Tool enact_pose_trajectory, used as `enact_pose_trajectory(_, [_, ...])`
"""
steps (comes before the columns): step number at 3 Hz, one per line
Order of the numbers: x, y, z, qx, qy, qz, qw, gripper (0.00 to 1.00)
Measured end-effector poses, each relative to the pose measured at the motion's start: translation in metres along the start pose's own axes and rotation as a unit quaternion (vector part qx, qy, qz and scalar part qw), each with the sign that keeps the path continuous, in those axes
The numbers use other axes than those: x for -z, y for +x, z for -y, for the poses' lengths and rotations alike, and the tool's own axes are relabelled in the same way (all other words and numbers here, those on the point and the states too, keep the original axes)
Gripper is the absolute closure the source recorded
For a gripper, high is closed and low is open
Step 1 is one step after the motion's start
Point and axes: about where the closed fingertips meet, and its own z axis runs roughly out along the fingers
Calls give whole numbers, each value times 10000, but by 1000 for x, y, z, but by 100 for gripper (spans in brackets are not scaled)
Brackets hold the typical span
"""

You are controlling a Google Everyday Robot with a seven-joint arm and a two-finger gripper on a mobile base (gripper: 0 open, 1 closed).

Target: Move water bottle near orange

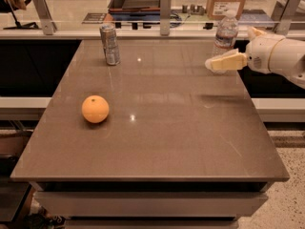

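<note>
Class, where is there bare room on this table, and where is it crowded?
Bare: middle and front of the table, right of the orange. Crowded: the far right corner, where the gripper hangs by the water bottle; the can stands far left.

You have one camera, set high off the near edge of the counter [181, 132], angled down across it; the hand [223, 61] hovers far right.
</note>
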Motion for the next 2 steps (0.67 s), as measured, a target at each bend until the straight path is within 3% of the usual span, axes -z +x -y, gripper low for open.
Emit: enact_pose_trajectory(2, [-33, -8, 2, -22, 3, 299, 9996, 0])
